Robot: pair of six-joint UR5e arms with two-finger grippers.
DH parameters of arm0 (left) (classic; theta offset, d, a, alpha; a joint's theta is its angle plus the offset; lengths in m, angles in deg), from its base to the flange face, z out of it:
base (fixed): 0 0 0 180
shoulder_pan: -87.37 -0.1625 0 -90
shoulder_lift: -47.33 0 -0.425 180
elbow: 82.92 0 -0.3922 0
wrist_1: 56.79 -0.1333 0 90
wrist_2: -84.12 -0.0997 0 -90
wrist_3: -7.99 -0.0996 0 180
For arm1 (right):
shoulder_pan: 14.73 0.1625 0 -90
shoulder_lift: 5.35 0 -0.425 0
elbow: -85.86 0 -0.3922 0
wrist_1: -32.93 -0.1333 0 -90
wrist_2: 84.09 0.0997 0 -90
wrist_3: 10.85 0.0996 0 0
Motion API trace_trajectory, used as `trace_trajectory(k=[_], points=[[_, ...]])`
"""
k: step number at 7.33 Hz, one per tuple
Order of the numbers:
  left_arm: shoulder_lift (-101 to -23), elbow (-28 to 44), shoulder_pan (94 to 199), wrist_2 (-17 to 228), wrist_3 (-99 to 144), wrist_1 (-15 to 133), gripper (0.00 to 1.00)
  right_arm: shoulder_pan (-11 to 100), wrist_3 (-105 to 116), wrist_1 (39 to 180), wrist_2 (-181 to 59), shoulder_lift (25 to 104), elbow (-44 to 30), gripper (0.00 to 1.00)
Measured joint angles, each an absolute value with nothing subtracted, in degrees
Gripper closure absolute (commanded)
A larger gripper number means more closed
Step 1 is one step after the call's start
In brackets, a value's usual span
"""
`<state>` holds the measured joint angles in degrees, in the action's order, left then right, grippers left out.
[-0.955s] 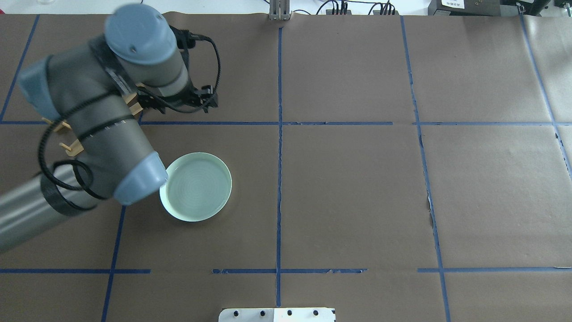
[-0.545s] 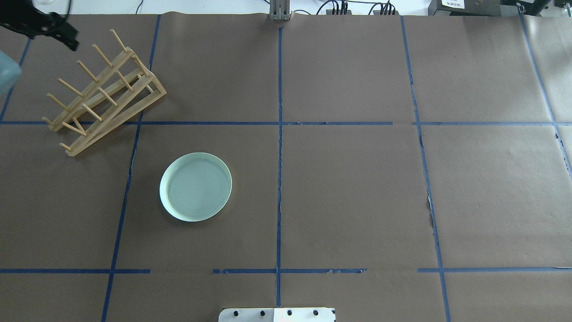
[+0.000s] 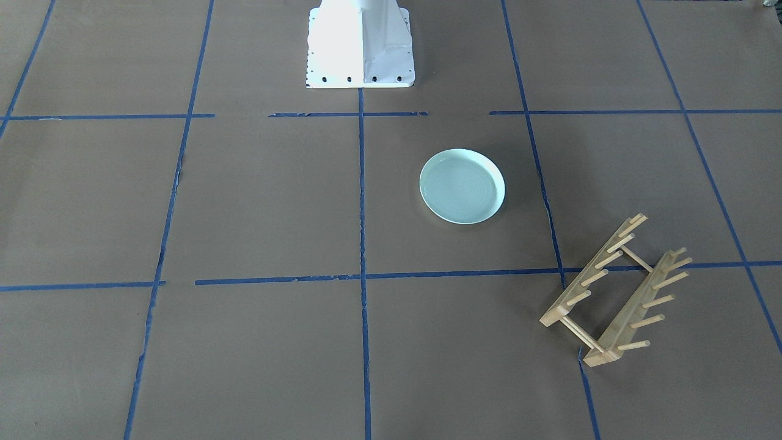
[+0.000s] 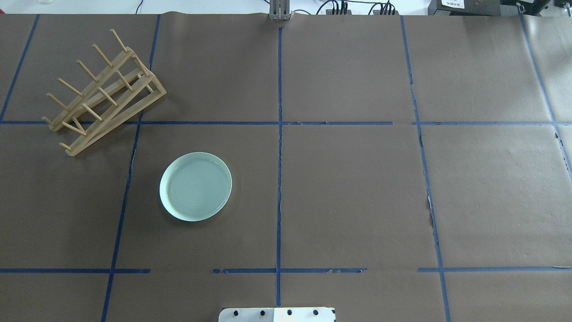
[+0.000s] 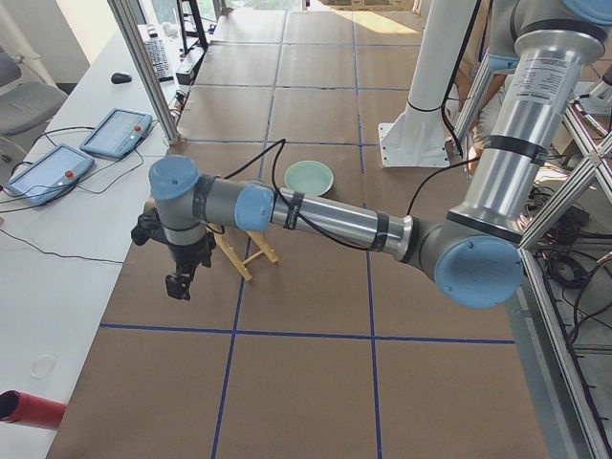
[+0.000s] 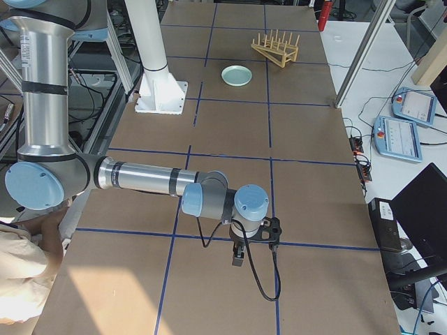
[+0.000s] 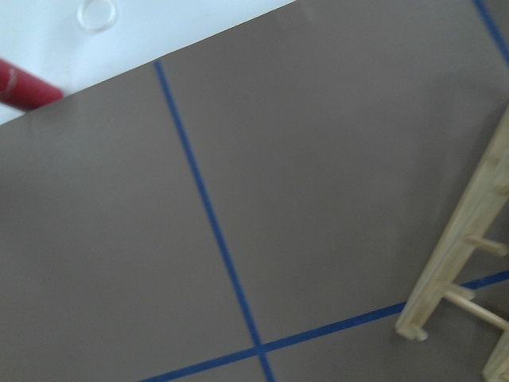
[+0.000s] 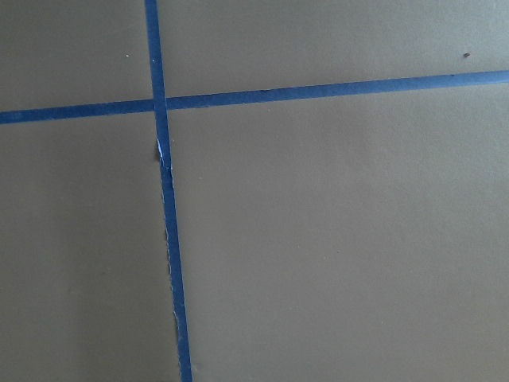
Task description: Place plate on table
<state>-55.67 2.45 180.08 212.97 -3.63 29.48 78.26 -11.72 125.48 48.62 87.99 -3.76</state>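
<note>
From above, the glossy round mint plate [image 3: 462, 186], faint rings inside its raised rim, lies flat on my brown paper table [image 3: 244, 201], in its left half. A wooden rack [image 3: 617, 293] with 2 rows of pegs stands apart from it, toward the far-left corner.

In the left side view, my left gripper [image 5: 180, 277] hangs over the left end. Its fingers are apart.

In the right side view, my right gripper [image 6: 238, 257] hovers near the right end, and it is equally open.

L gripper [image 5: 177, 286] jaws open, rack [image 7: 459, 239] cropped, blurred

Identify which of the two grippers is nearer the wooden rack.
The left gripper, hanging beside the rack; the right gripper is at the opposite end.
</note>
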Motion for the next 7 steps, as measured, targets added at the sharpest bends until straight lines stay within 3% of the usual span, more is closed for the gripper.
trace_trajectory(k=[7], points=[[-49.0,3.3,181.8,219.8,-3.6,29.3,0.0,78.3,-11.7,125.5,48.6,88.0,-3.8,0.0]])
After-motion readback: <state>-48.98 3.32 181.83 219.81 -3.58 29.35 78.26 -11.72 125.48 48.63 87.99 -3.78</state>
